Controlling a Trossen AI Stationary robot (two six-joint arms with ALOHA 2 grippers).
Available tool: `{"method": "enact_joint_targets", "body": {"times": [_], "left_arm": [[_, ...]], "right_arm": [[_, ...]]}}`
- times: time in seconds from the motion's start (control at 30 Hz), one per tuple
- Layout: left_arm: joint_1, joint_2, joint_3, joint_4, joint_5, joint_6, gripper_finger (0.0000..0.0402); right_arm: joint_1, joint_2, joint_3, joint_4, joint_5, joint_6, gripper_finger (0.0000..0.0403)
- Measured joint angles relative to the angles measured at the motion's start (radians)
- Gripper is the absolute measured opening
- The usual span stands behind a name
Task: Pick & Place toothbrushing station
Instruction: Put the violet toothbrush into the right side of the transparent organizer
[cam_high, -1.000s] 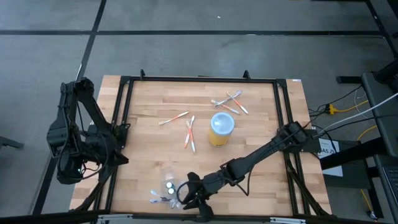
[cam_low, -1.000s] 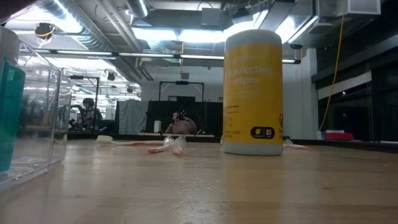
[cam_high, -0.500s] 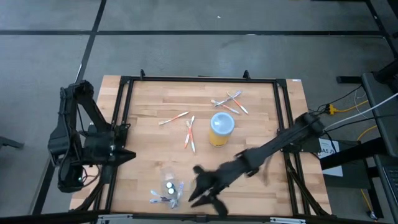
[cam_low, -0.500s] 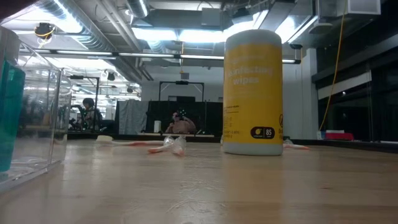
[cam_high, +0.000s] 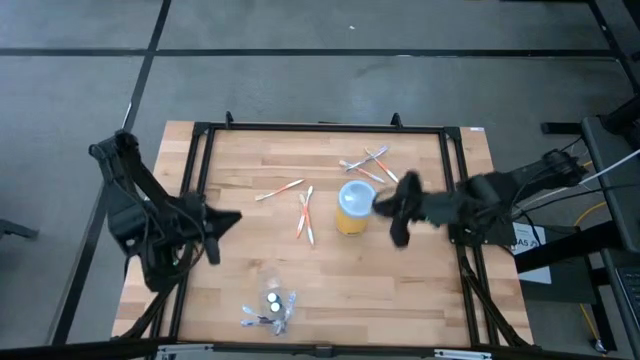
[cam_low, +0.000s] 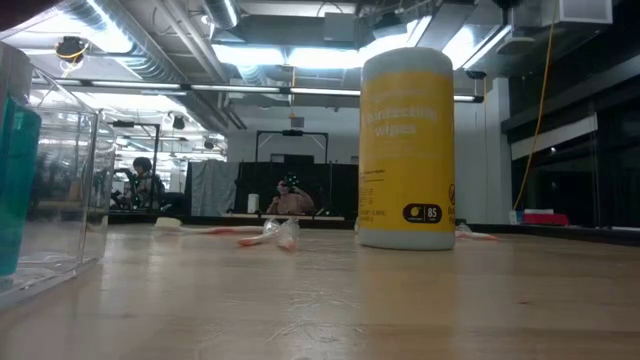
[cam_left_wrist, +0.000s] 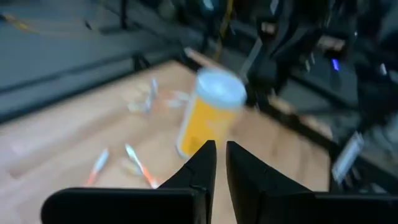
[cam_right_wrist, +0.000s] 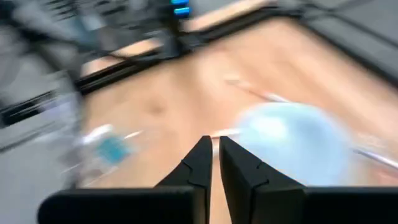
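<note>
The yellow wipes canister with a pale-blue top stands upright on its base at mid-table; the low view shows it too. Thin toothbrushes lie flat to its left and in a heap behind it. The clear box with small teal bottles lies at the near edge. My right gripper hovers just right of the canister, blurred; its wrist view shows it shut and holding nothing. My left gripper is shut over the table's left part, pointing at the canister.
A black frame runs round the wooden table top. In the low view the clear box fills the left foreground, with a teal bottle inside. Bare wood lies between the box and the canister.
My right gripper has left the box at the near edge, risen and swung back toward the table's far right, ending beside the canister. The box stays where it lay. My left gripper has swung from the left edge in over the table, turning toward the canister.
</note>
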Motion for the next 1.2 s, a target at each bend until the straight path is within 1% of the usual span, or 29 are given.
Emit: {"method": "enact_joint_targets", "body": {"times": [0.07,0.1,0.13,0.17,0.23,0.3,0.37,0.4,0.47,0.5,0.53,0.6,0.7,0.8,0.87,0.9,0.97,1.03,1.1,1.13,1.2], "left_arm": [[0.009,-0.023,0.000,0.004,-0.084,0.010,0.0031],[0.009,-0.037,0.000,0.008,-0.129,0.020,0.0031],[0.008,-0.054,0.000,0.011,-0.150,0.045,0.0031],[0.010,-0.071,0.000,0.012,-0.124,0.086,0.0030],[0.047,-0.111,0.000,0.048,0.029,0.235,0.0026],[0.124,-0.137,0.000,0.149,0.148,0.422,0.0020],[0.209,-0.171,0.000,0.314,0.265,0.640,0.0013],[0.255,-0.192,0.000,0.408,0.341,0.752,0.0009],[0.373,-0.213,0.004,0.600,0.490,0.956,0.0003],[0.442,-0.214,0.006,0.665,0.564,1.022,0.0002],[0.514,-0.212,0.006,0.690,0.652,1.060,0.0002],[0.663,-0.201,0.003,0.667,0.816,1.056,0.0003],[0.885,-0.139,-0.011,0.679,1.024,1.066,0.0002],[1.070,-0.043,-0.021,0.795,1.224,1.092,0.0002],[1.150,0.011,-0.022,0.865,1.336,1.092,0.0004],[1.176,0.031,-0.023,0.908,1.353,1.089,0.0004],[1.215,0.052,-0.023,1.001,1.345,1.087,0.0005],[1.248,0.057,-0.021,1.042,1.277,1.073,0.0004],[1.280,0.059,-0.021,1.005,1.212,1.068,0.0002],[1.291,0.061,-0.021,0.978,1.200,1.066,0.0002],[1.307,0.063,-0.021,0.965,1.235,1.067,0.0002]], "right_arm": [[-0.054,-0.052,-0.005,-0.067,0.010,0.011,0.0032],[-0.085,-0.070,-0.004,-0.090,-0.011,-0.004,0.0032],[-0.118,-0.081,0.003,-0.112,-0.040,-0.038,0.0032],[-0.148,-0.087,0.009,-0.137,-0.069,-0.073,0.0032],[-0.228,-0.090,0.019,-0.228,-0.143,-0.152,0.0032],[-0.323,-0.093,0.021,-0.316,-0.240,-0.220,0.0032],[-0.430,-0.100,0.021,-0.403,-0.355,-0.297,0.0032],[-0.484,-0.102,0.021,-0.415,-0.416,-0.346,0.0032],[-0.576,-0.112,0.016,-0.394,-0.515,-0.436,0.0032],[-0.616,-0.118,0.015,-0.374,-0.556,-0.466,0.0032],[-0.654,-0.124,0.013,-0.352,-0.597,-0.493,0.0032],[-0.737,-0.128,-0.003,-0.354,-0.670,-0.516,0.0032],[-0.873,-0.123,-0.065,-0.329,-0.776,-0.464,0.0032],[-0.980,-0.114,-0.130,-0.284,-0.824,-0.429,0.0032],[-1.018,-0.096,-0.153,-0.264,-0.836,-0.419,0.0032],[-1.027,-0.086,-0.160,-0.255,-0.826,-0.397,0.0032],[-1.037,-0.056,-0.170,-0.241,-0.785,-0.365,0.0032],[-1.050,-0.011,-0.178,-0.236,-0.739,-0.370,0.0032],[-1.057,0.043,-0.179,-0.200,-0.744,-0.393,0.0032],[-1.057,0.070,-0.179,-0.184,-0.764,-0.430,0.0032],[-1.048,0.121,-0.179,-0.188,-0.821,-0.546,0.0032]]}}
